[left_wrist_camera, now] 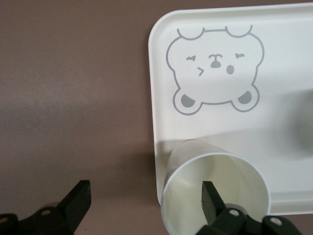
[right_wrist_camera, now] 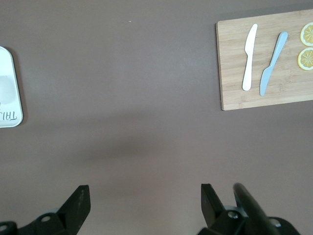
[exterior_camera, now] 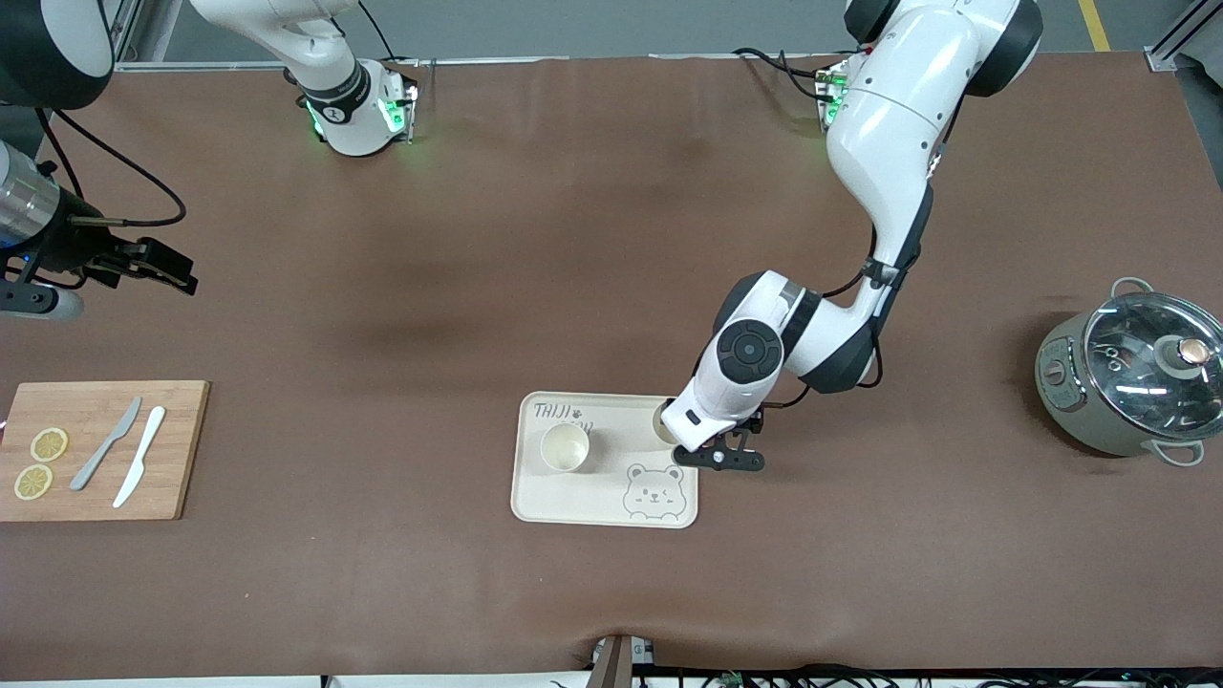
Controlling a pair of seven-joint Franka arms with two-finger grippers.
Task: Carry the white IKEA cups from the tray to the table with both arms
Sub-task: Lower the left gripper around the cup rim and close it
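Cup (left_wrist_camera: 215, 193) under left claw (left_wrist_camera: 146, 203) shows fully only at its wrist.

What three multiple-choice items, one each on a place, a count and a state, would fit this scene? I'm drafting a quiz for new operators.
1. Where does the knife pair lie?
A. on the wooden board
B. in the pot
C. on the bear tray

2. How many white cups sit on the tray?
A. none
B. one
C. two

3. How is the left end effector?
A. shut
B. open, one finger inside a cup
C. out of view

Key: A, knives beside lemon slices; C, second cup stands alone; B, fingers apart across its rim.
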